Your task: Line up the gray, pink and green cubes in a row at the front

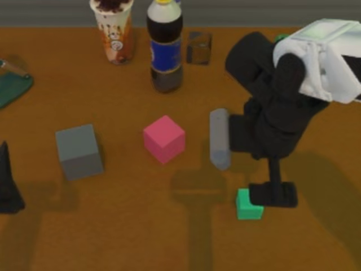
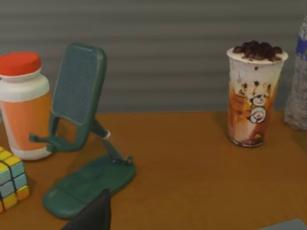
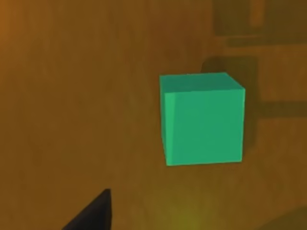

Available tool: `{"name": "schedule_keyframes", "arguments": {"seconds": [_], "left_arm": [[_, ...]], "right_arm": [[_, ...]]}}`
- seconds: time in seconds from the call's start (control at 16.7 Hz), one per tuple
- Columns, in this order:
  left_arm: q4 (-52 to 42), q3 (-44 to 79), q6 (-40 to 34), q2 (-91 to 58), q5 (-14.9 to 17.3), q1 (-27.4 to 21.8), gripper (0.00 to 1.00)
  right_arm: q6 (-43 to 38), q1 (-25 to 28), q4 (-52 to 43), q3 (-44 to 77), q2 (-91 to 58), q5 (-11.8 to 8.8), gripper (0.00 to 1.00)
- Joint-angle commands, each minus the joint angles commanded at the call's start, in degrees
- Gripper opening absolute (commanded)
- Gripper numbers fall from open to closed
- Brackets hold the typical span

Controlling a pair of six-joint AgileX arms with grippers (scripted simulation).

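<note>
At the upper left of the top view a paper cup (image 1: 112,31) stood upright, filled with a pale, brown-streaked drink heaped with dark pearls; just right of it stood a cola bottle (image 1: 164,48) with a yellow cap, dark liquid and a blue label. The left wrist view showed a white and orange jar (image 2: 23,105) with a red lid, what it held hidden, beside a green phone stand (image 2: 79,139) and a coloured puzzle cube (image 2: 12,179).

The brown wooden table (image 1: 130,237) ran back to a gray ribbed wall (image 2: 158,52). The gray cube (image 1: 79,151) sat left of centre, the pink cube (image 1: 164,138) at centre, the green cube (image 1: 247,206) at lower right. The right gripper (image 1: 273,195) hung just beside the green cube; whether it was wide or narrow I cannot tell. The left gripper (image 1: 8,189) sat at the left edge, likewise unreadable.
</note>
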State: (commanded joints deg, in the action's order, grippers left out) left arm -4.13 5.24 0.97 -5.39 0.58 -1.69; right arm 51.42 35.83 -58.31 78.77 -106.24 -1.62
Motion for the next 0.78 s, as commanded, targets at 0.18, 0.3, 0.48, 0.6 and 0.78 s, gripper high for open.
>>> {"name": "schedule_keyframes", "arguments": {"seconds": [0.18, 0.3, 0.48, 0.6, 0.78], "left_arm": [[-7.34, 8.76, 1.65, -10.06, 0.84, -2.84, 1.0], [-13.62, 15.88, 3.03, -19.08, 1.48, -5.19, 1.0], [-25.04, 27.75, 5.37, -35.53, 2.45, -9.13, 1.0], [-33.5, 36.17, 7.0, -47.83, 3.05, -11.87, 1.0], [-46.22, 49.34, 9.42, -67.31, 3.71, -15.96, 1.0]], "right_arm": [[-2.94, -3.04, 4.96, -5.05, 7.47, -0.74, 1.0], [-5.73, -5.72, 9.09, -9.65, 14.31, -1.23, 1.0], [-11.07, -10.42, 16.05, -18.33, 27.06, -1.86, 1.0], [-15.33, -13.87, 21.07, -25.25, 36.79, -2.15, 1.0], [-22.46, -19.19, 28.82, -36.83, 52.16, -2.3, 1.0]]}}
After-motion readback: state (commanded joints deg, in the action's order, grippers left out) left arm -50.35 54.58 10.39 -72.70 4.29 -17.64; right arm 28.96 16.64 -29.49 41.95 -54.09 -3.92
